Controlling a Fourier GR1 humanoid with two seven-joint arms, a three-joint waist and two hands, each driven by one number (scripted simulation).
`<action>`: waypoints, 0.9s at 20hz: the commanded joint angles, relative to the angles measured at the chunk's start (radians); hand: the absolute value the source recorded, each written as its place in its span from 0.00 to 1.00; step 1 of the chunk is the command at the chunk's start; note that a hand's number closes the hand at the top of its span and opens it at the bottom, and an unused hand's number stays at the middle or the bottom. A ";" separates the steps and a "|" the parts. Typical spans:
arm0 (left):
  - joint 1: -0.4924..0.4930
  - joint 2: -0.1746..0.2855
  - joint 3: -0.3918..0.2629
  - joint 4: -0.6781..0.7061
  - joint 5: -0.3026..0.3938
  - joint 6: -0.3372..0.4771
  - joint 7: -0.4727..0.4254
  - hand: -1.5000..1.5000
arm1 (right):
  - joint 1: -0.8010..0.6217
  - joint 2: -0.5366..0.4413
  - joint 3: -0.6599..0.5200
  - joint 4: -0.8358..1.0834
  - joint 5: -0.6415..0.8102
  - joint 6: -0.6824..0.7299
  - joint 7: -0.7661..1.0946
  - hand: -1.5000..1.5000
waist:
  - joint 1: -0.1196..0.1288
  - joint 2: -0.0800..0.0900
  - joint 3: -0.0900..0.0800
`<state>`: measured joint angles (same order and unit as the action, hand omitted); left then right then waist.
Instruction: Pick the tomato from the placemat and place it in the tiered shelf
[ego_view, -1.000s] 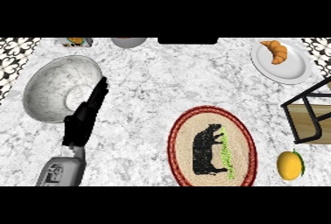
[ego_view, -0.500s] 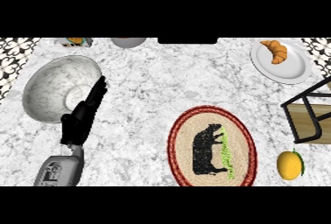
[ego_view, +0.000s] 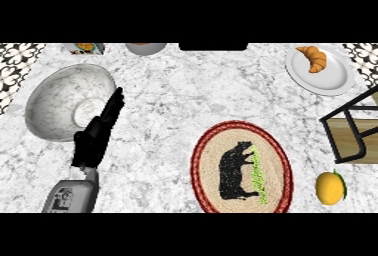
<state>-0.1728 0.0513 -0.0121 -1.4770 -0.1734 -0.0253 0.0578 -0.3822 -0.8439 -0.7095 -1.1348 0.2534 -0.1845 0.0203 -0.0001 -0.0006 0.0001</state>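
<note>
1. The left hand (ego_view: 98, 134) shows at the left of the view, open, with its fingers straight and pointing up and away, holding nothing; its grey forearm (ego_view: 71, 196) comes in from the lower edge
2. Its fingertips reach the right rim of a large marbled bowl (ego_view: 52, 107); whether they touch it cannot be told
3. The right hand does not show
4. The tomato (ego_view: 330, 188), yellow-orange with a green end, lies on the bare counter (ego_view: 192, 95) just beside the right edge of the placemat (ego_view: 277, 172), well apart from the hand
5. The placemat is oval with a red woven border, and carries a black animal figure and a green strip
6. The shelf (ego_view: 345, 131), a dark frame with a wooden board, stands at the right edge, near the tomato and above it in the view
7. A white plate (ego_view: 336, 80) at the top right holds a croissant (ego_view: 314, 58)
</note>
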 joint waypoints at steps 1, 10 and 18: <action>0.016 0.037 0.038 0.016 0.026 -0.028 -0.055 0.50 | 0.026 -0.033 -0.063 -0.039 -0.107 0.098 0.030 0.00 | -0.006 -0.001 -0.001; 0.011 0.011 0.001 -0.026 -0.006 -0.005 0.004 0.50 | -0.047 -0.065 -0.094 -0.007 -0.221 0.109 0.071 0.00 | 0.000 -0.002 0.000; 0.031 0.019 0.018 0.022 0.010 -0.019 -0.048 0.50 | -0.043 -0.254 -0.320 0.114 -0.357 0.138 0.217 0.00 | -0.012 -0.001 -0.001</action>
<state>-0.1566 0.0559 -0.0084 -1.4813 -0.1768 -0.0268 0.0426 -0.4533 -1.0250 -0.9513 -1.0482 -0.0647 -0.0528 0.1642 -0.0070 -0.0025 -0.0001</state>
